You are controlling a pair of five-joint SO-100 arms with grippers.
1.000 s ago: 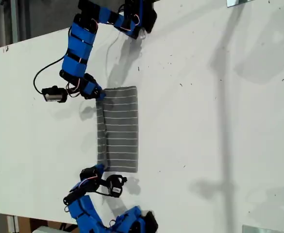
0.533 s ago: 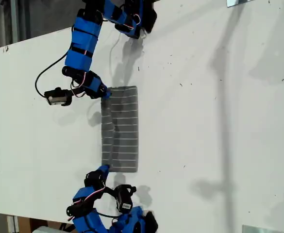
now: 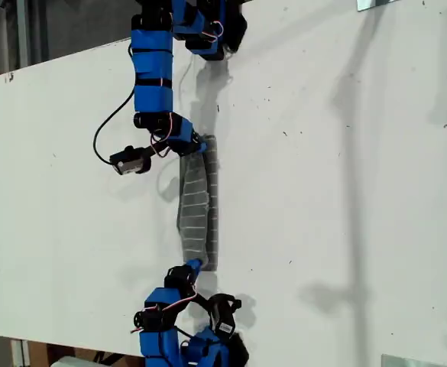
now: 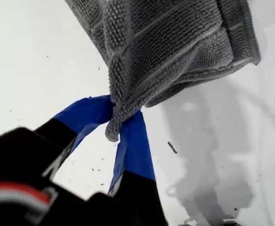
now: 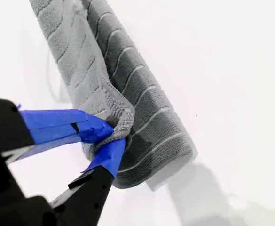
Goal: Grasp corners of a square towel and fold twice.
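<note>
The towel (image 3: 199,202) is a dark grey cloth with pale stripes, lying as a narrow doubled strip in the middle of the white table (image 3: 345,199). In the exterior view a blue arm holds each end of it: one gripper (image 3: 196,145) at the upper end, the other (image 3: 195,265) at the lower end. My first gripper (image 4: 116,127) is shut on a corner (image 4: 113,132), and the towel (image 4: 175,47) hangs bunched from it. My second gripper (image 5: 113,134) is shut on another corner (image 5: 121,115), lifting the upper layer of the towel (image 5: 142,108). The wrist views do not show which arm is which.
Both arm bases stand at the table's edges, one (image 3: 208,27) at the exterior view's top and one (image 3: 208,348) at its bottom. A black cable (image 3: 108,130) loops beside the upper arm. Bare white tabletop spreads to the exterior view's right.
Both grippers moved toward the exterior view's right, carrying the towel's edge with them. The towel went from a flat wide rectangle to a narrow, partly lifted strip.
</note>
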